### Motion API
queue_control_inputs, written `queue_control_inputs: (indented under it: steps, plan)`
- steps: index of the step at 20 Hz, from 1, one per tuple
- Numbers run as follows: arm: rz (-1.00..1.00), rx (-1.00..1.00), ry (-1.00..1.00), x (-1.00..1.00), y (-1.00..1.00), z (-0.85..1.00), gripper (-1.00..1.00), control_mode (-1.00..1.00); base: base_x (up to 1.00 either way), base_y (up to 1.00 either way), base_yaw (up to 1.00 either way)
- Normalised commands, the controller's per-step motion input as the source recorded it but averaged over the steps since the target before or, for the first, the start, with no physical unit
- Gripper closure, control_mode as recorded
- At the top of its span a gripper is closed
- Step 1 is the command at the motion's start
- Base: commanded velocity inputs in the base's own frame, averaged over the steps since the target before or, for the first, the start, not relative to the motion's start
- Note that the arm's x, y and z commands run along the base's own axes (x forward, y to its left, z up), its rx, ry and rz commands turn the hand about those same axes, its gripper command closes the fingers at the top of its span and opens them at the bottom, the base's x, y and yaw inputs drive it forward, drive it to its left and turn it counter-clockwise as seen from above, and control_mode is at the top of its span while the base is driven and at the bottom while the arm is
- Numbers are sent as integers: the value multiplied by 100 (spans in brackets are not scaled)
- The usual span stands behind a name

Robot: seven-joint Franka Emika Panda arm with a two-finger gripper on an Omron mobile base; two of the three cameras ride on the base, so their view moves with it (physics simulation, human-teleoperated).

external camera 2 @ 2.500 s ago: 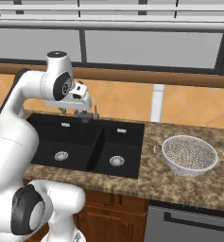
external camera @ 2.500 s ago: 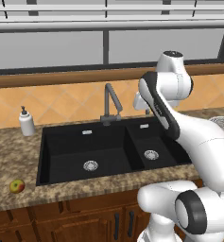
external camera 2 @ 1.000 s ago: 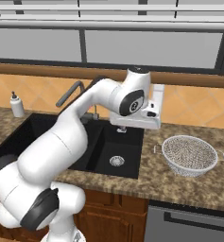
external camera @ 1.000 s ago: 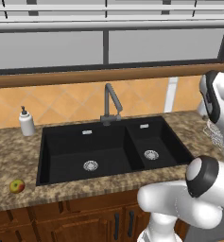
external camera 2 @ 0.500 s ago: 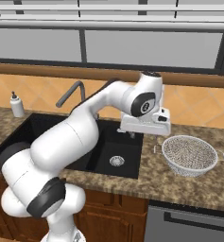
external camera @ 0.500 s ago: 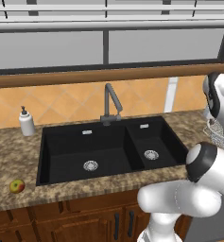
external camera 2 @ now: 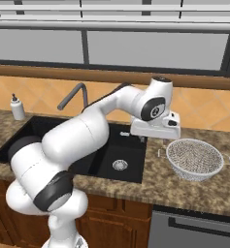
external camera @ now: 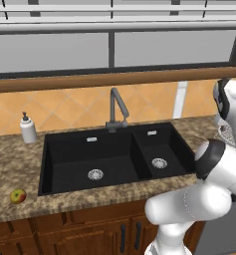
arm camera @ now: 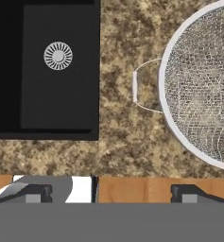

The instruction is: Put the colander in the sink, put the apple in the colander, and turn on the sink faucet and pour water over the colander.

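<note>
The colander [external camera 2: 194, 158] stands on the granite counter right of the black sink [external camera 2: 117, 143]. In the hand view the colander [arm camera: 203, 90] has its wire handle [arm camera: 141, 90] turned toward the small basin [arm camera: 56, 101]. My gripper [external camera 2: 153, 139] hangs open over the counter strip between the sink and the colander, just left of the colander's rim. In the hand view my gripper [arm camera: 111, 194] holds nothing, its fingertips [arm camera: 35, 194] wide apart. The apple [external camera: 18, 195] lies on the counter left of the sink [external camera: 79, 154]. Behind the basins rises the faucet [external camera: 117, 107], with no water running.
A white soap dispenser [external camera: 27, 128] stands at the back left of the sink. A tiled backsplash and a window run behind the counter. My arm arches over the small basin [external camera 2: 121, 155].
The arm has swung right, from above the sink near the faucet to the counter beside the colander. The colander and apple have not moved.
</note>
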Motion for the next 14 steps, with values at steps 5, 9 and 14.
queue_control_inputs:
  steps: [5,9,14]
  plan:
    - [0,0,0,23,-49,-39,-100,-100,0,0,0]
    - [0,0,0,24,-32,-49,-100,-100,0,0,0]
    - [0,0,0,26,-9,-40,-100,-100,0,0,0]
